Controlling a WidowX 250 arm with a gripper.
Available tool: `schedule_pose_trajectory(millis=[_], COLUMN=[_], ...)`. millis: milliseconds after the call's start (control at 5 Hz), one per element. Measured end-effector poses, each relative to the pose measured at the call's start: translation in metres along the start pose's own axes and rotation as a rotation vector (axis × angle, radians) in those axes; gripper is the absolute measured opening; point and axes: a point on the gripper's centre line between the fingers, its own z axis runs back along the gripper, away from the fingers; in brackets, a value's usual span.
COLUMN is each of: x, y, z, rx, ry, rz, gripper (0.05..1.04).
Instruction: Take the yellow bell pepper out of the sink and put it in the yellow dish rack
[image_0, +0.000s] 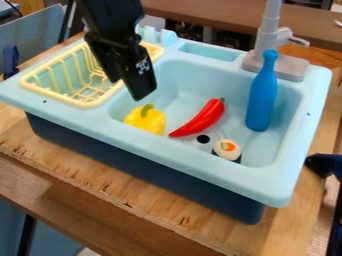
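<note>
Hanging near a glossy, lobed yellow pepper (145, 120): black gripper (141, 93), jaws' spread unclear.

The top edge crops arm (117, 35) and tap (269, 22); the sink (190, 156) partly hides the yellow pepper (145, 120).

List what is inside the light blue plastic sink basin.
A round yellow plastic pepper, long red plastic pepper, tall blue plastic bottle, white-and-black toy sushi roll and round black drain hole. The near rim covers the yellow pepper's base and anything beneath.
</note>
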Motion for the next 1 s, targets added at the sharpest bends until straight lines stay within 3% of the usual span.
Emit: schedule_pose_trajectory(millis=[600, 1000], x=[0.001, 0.008], y=[0.006, -0.002], z=[-0.041, -0.052], rx=[0.053, 0.093], ry=[0.110, 0.162], rz=[-0.031, -0.058], gripper=[1.001, 0.957])
